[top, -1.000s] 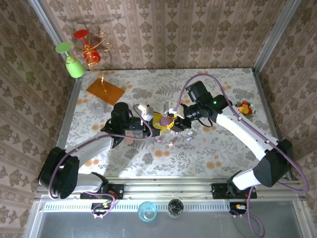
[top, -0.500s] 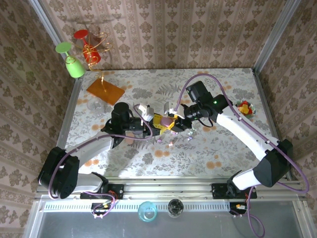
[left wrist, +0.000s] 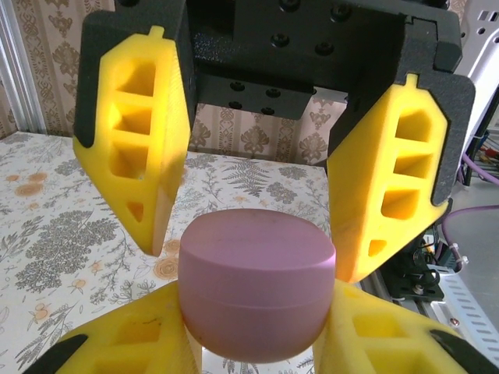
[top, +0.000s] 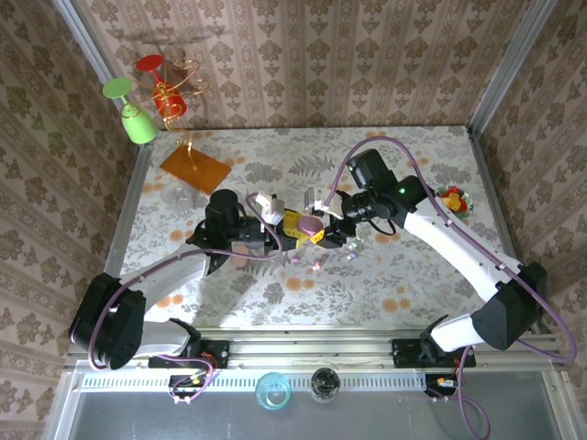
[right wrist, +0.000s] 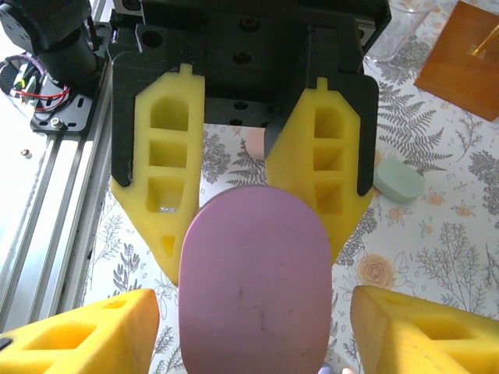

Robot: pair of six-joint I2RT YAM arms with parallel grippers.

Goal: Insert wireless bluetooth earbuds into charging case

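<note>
Patterned wallpaper closes in a floral-printed surface, and both arms reach from its near edge to meet over the middle.

The left claw is clenched on the purple charging case. Its yellow fingers press the pebble-shaped shell from both sides and hold it up off the surface. A seam runs round the case and the lid looks closed.

The right claw faces the left one head-on and is spread wide. Its fingers stand on either side of the free end of the case, with a clear gap on each side in its own wrist view. From the left wrist view the tips seem to sit close against the shell, and I cannot tell whether one touches.

An amber tile lies well beyond the left claw, towards the far left corner. A small dish of red and yellow sweets sits out past the right claw, by the right edge. A mint-green case rests on the surface beside the left claw.

The earbuds are tiny pale specks on the surface just nearer than the two claws. They lie below the held case and apart from it, too small to make out further.
</note>
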